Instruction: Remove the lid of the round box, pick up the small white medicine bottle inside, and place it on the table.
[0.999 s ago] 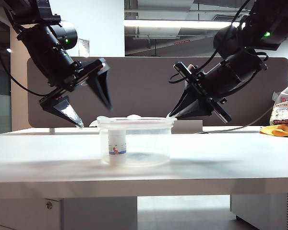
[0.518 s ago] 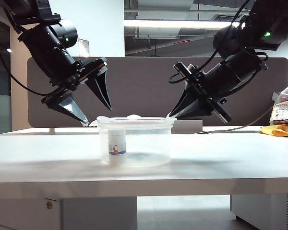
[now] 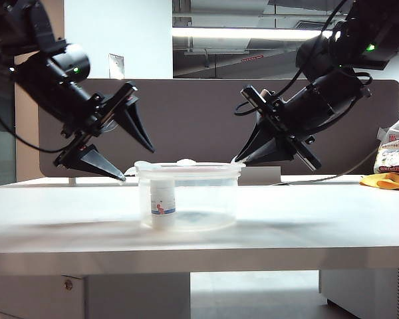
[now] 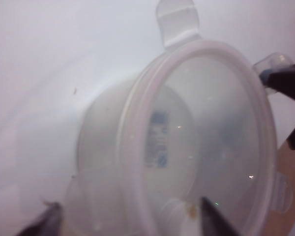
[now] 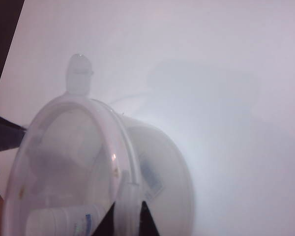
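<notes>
While the table point(image 3: 319, 219) carries the round box point(image 3: 189, 199), lid point(image 3: 186, 166) on and small white medicine bottle point(image 3: 163, 203) inside, I see left gripper point(image 3: 138, 163) spread wide beside the rim and right gripper point(image 3: 234, 159) closed at a lid tab.

Both arms are black throughout, built of rounded cylindrical housings, each with a small green indicator light. The left gripper point(image 3: 137, 161) and right gripper point(image 3: 237, 159) carry two long triangular black fingers tapering to sharp tips (one per side of a flat mounting bar). Black cables loop loosely alongside each arm.
</notes>
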`<state>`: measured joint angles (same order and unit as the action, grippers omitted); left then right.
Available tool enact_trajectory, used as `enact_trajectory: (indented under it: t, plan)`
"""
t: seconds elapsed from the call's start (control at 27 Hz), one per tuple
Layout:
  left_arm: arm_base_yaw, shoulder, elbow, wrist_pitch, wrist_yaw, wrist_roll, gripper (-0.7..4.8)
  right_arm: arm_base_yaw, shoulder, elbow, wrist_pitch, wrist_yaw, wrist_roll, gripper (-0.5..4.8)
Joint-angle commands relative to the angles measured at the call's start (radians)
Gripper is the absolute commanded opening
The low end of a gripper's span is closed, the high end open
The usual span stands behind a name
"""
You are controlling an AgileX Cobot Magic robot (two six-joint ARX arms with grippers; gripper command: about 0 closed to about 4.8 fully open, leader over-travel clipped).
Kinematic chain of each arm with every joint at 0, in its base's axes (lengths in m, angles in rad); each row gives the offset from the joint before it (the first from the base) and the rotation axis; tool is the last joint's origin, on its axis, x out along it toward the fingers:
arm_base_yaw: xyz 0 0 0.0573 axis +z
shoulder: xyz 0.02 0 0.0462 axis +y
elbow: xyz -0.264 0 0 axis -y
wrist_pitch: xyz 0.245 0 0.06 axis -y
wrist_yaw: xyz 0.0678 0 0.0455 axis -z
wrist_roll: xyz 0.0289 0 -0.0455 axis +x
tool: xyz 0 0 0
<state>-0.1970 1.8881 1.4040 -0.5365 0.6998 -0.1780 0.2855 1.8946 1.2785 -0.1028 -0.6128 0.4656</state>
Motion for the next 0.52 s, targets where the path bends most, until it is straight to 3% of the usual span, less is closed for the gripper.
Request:
enact_trajectory:
  t: [0.04, 0.26, 0.52]
  plan:
    - [0.005, -0.002, -0.006, 0.021, 0.022, -0.014, 3.01, -0.001, -0.004, 0.002, 0.003, 0.008, -0.002, -0.02]
    - [0.005, -0.004, -0.006, 0.038, 0.045, -0.014, 1.71, -0.001, -0.003, 0.002, 0.01, 0.009, -0.002, -0.02]
    - [0.004, -0.004, -0.006, 0.044, 0.045, -0.013, 1.06, -0.001, -0.004, 0.002, 0.01, 0.009, -0.002, -0.02]
